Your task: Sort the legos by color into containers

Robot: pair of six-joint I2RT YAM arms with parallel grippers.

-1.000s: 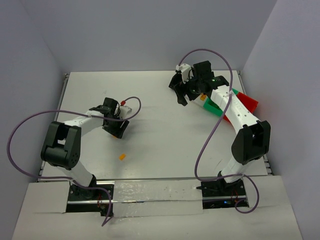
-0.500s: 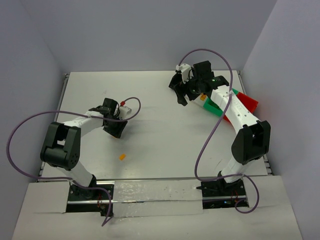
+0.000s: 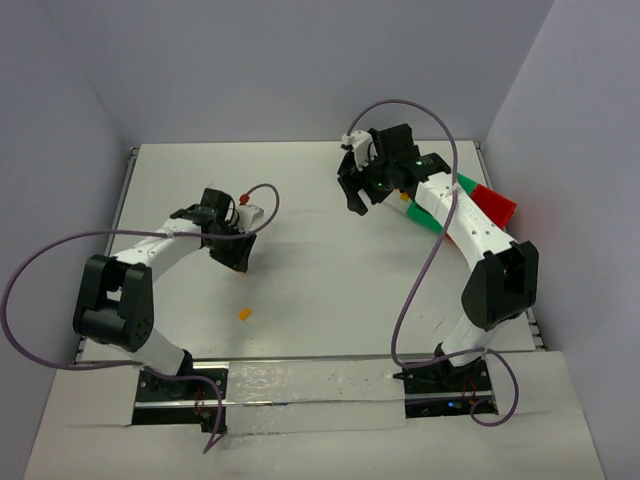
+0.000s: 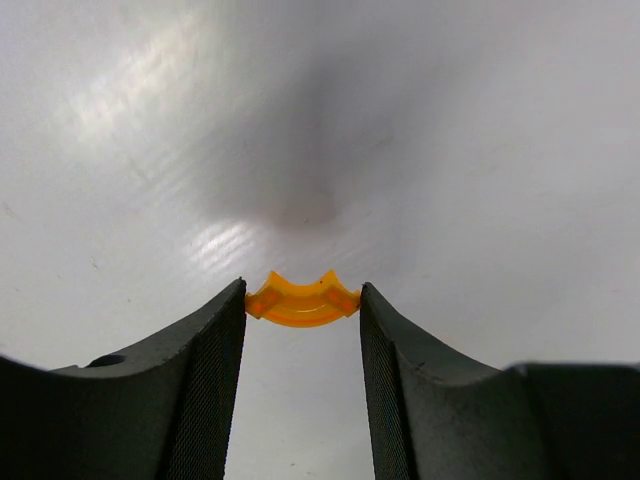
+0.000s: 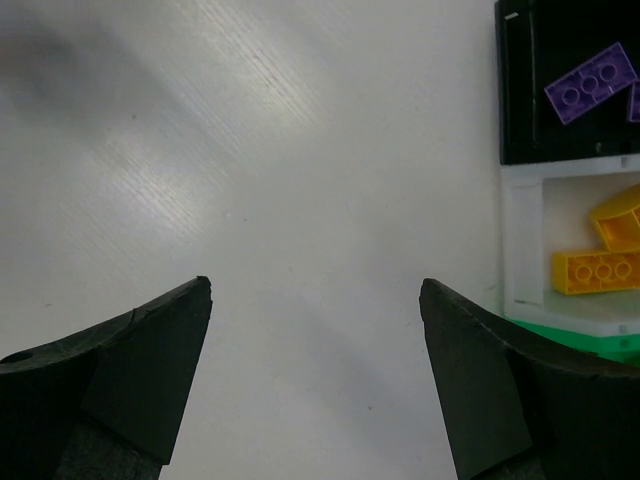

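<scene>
Legos in view: six.
- One curved orange piece point(image 4: 302, 303), low centre of the left wrist view, pinched end to end between the fingertips of the left gripper point(image 4: 303, 292). Cannot tell whether it touches the surface point(image 4: 450, 150).
- One small orange piece point(image 3: 243, 313) lies loose on the surface, lower left of centre in the top view, below the left gripper and apart from it.
- Two purple pieces in the black bin point(image 5: 515, 100), upper right of the right wrist view: a flat purple plate point(image 5: 592, 83) and a second purple piece point(image 5: 634, 100) cut by the frame edge.
- Two yellow pieces in the white bin point(image 5: 522, 240) directly below: a long yellow brick point(image 5: 597, 271) lying flat and a tilted yellow brick point(image 5: 620, 215) just above it.

Containers: four. Black, white and a strip of the green bin point(image 5: 600, 345) run down the right edge of the right wrist view. The red bin point(image 3: 497, 205) sits at the right of the top view, beside the green one.

Arms: two.
- The left arm rises from the lower left, with its forearm reaching right to left of centre and the gripper pointed down.
- The right arm stretches from the lower right up across the bins.
- The right gripper point(image 5: 315, 290) has its jaws spread wide with nothing between them. It is over bare surface, left of the bins.
</scene>
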